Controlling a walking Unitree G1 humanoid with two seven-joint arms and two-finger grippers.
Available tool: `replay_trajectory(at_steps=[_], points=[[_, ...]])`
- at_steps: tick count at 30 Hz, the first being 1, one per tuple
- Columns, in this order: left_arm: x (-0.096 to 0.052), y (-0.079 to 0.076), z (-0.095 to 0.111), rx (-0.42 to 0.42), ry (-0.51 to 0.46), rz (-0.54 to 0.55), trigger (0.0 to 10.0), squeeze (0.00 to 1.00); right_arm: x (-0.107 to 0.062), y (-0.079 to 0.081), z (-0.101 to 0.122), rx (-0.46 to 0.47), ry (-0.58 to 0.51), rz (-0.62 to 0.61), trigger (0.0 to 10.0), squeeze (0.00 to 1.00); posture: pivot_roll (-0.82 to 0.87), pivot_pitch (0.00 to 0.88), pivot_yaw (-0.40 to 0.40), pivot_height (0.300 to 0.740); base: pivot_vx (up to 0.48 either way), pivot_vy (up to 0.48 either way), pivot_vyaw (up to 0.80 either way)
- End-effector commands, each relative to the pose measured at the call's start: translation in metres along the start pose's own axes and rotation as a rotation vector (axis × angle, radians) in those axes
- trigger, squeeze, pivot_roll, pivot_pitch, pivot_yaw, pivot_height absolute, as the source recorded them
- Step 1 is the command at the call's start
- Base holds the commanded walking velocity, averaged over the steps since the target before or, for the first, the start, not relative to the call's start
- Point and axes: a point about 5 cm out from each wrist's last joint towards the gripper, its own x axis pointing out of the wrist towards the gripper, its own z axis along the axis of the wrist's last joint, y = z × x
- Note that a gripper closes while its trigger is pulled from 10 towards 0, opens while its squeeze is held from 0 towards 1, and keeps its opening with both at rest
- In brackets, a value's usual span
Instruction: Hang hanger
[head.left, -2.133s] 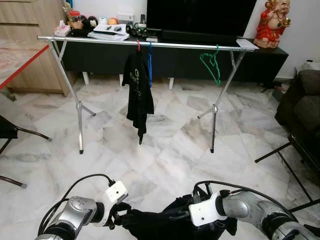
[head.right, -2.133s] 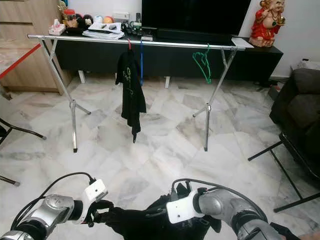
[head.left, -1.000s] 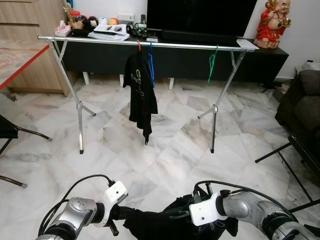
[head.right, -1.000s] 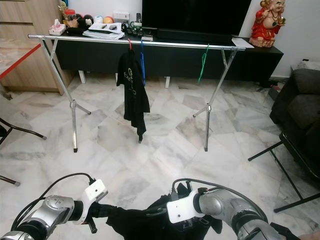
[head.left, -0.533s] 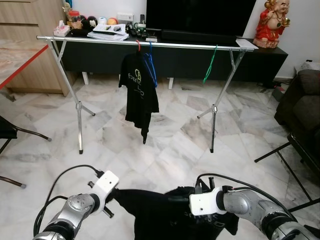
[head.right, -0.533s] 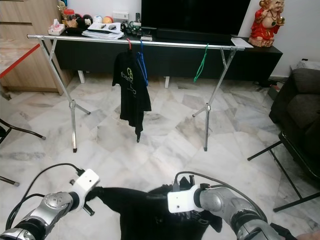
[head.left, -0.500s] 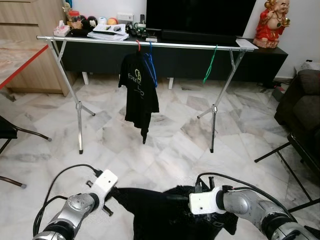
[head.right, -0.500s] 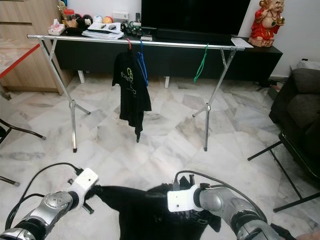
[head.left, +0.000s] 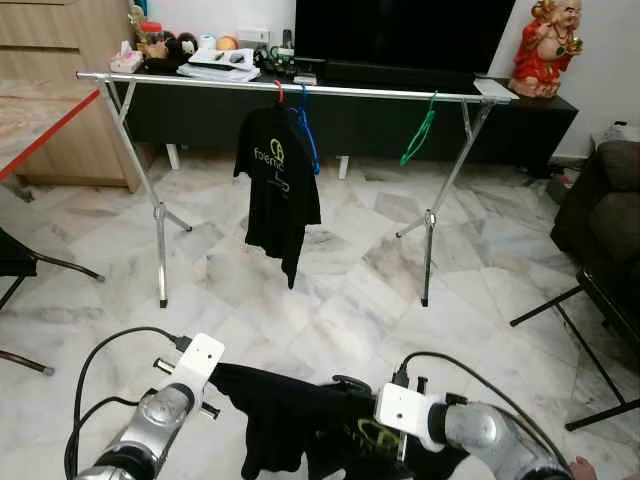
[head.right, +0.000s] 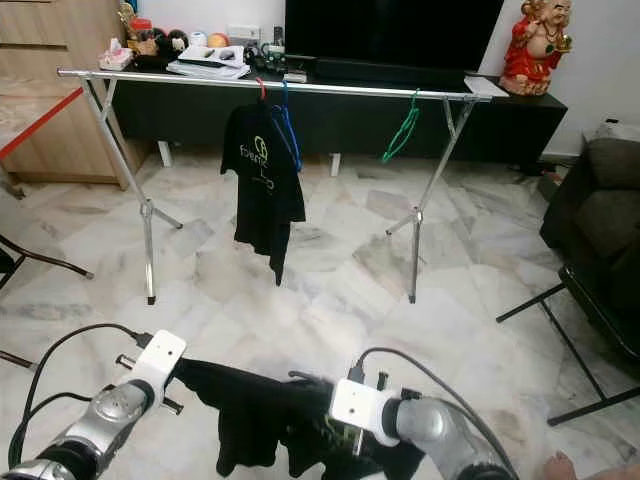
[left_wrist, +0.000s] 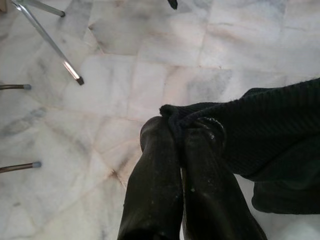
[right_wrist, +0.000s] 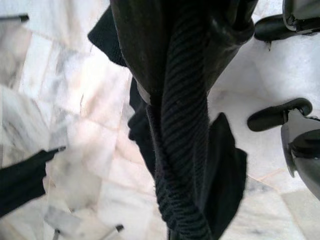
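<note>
Your left gripper (left_wrist: 177, 150) is clamped on one side of the black shirt (head.left: 290, 415), and your right gripper (right_wrist: 170, 75) grips its other side, so the cloth hangs spread between them, likely to keep it open for a hanger. The wrist views show each pinch closely; the head views show where it must go. The green hanger (head.left: 419, 133) waits on the rail (head.left: 380, 92), well ahead, beside another hung shirt (head.left: 278, 185).
</note>
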Motion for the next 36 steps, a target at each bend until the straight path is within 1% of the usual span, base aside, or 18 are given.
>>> replay_trajectory(at_steps=[1,2,4,5,8,9,10,11,14,16,20,21,23,24,25,26,29,36], points=[[-0.012,0.040,-0.029,-0.070,0.110,0.222,0.0,0.00,-0.023,-0.016,-0.031,0.210,0.091,-0.204,10.0,0.00,-0.08,0.068,-0.064,0.740,0.000,0.000,0.00],[-0.012,0.040,-0.029,-0.070,0.110,0.222,0.0,0.00,-0.023,-0.016,-0.031,0.210,0.091,-0.204,10.0,0.00,-0.08,0.068,-0.064,0.740,0.000,0.000,0.00],[-0.011,0.038,-0.025,-0.111,0.076,0.216,0.0,0.00,-0.018,-0.018,-0.030,0.458,0.054,-0.350,10.0,0.00,-0.08,0.071,-0.062,0.740,0.000,0.000,0.00],[-0.010,0.038,-0.020,-0.144,0.045,0.211,0.0,0.00,-0.014,-0.013,-0.030,0.639,0.029,-0.379,10.0,0.00,-0.08,0.072,-0.058,0.740,0.000,0.000,0.00],[-0.009,0.039,-0.016,-0.161,0.019,0.209,0.0,0.00,-0.012,-0.004,-0.030,0.677,0.037,-0.335,10.0,0.00,-0.08,0.073,-0.056,0.740,0.000,0.000,0.00],[-0.009,0.039,-0.014,-0.159,0.008,0.209,0.0,0.00,-0.011,0.003,-0.031,0.655,0.059,-0.294,10.0,0.00,-0.08,0.075,-0.055,0.740,0.000,0.000,0.00],[-0.008,0.041,-0.007,-0.156,-0.027,0.208,0.0,0.00,-0.008,0.022,-0.035,0.558,0.131,-0.182,10.0,0.00,-0.08,0.075,-0.055,0.740,0.000,0.000,0.00],[-0.007,0.042,-0.004,-0.162,-0.041,0.206,0.0,0.00,-0.009,0.025,-0.039,0.530,0.161,-0.191,10.0,0.00,-0.08,0.075,-0.052,0.740,0.000,0.000,0.00],[-0.006,0.042,0.002,-0.187,-0.069,0.185,0.0,0.00,-0.011,0.019,-0.040,0.540,0.180,-0.298,10.0,0.00,-0.08,0.073,-0.050,0.740,0.000,0.000,0.00],[-0.004,0.035,0.009,-0.214,-0.108,0.101,0.0,0.00,-0.011,0.011,-0.032,0.579,0.131,-0.376,10.0,0.00,-0.09,0.068,-0.044,0.740,0.000,0.000,0.00],[-0.002,0.021,0.015,-0.184,-0.138,-0.027,0.0,0.00,-0.008,0.006,-0.021,0.566,0.070,-0.402,10.0,0.00,-0.08,0.065,-0.041,0.740,0.000,0.000,0.00],[-0.002,0.015,0.017,-0.151,-0.145,-0.084,2.7,0.00,-0.006,0.008,-0.020,0.547,0.090,-0.385,10.0,0.00,-0.08,0.058,-0.039,0.740,0.000,0.000,0.00],[-0.002,0.013,0.017,-0.133,-0.147,-0.102,2.7,0.00,-0.005,0.008,-0.021,0.537,0.099,-0.379,10.0,0.00,-0.08,0.058,-0.039,0.740,0.000,0.000,0.00],[-0.003,0.008,0.017,-0.048,-0.149,-0.157,10.0,0.00,-0.004,0.009,-0.021,0.519,0.120,-0.368,10.0,0.00,-0.08,0.054,-0.038,0.740,0.000,0.000,0.00],[-0.003,0.008,0.017,-0.033,-0.153,-0.165,10.0,0.31,-0.004,0.009,-0.021,0.526,0.119,-0.360,10.0,0.00,-0.08,0.054,-0.038,0.740,0.000,0.000,0.00],[-0.003,0.008,0.017,-0.028,-0.156,-0.168,10.0,1.00,-0.004,0.009,-0.021,0.531,0.117,-0.356,10.0,0.00,-0.08,0.054,-0.038,0.740,0.000,0.000,0.00],[-0.005,0.008,0.016,-0.032,-0.167,-0.203,10.0,1.00,-0.003,0.015,-0.023,0.450,0.158,-0.230,10.0,0.00,-0.08,0.043,-0.037,0.740,0.000,0.000,0.00],[-0.009,0.008,0.012,-0.010,-0.168,-0.285,10.0,1.00,-0.016,-0.002,-0.038,0.382,0.263,-0.246,10.0,0.00,-0.07,0.050,-0.047,0.740,0.000,0.000,0.00]])
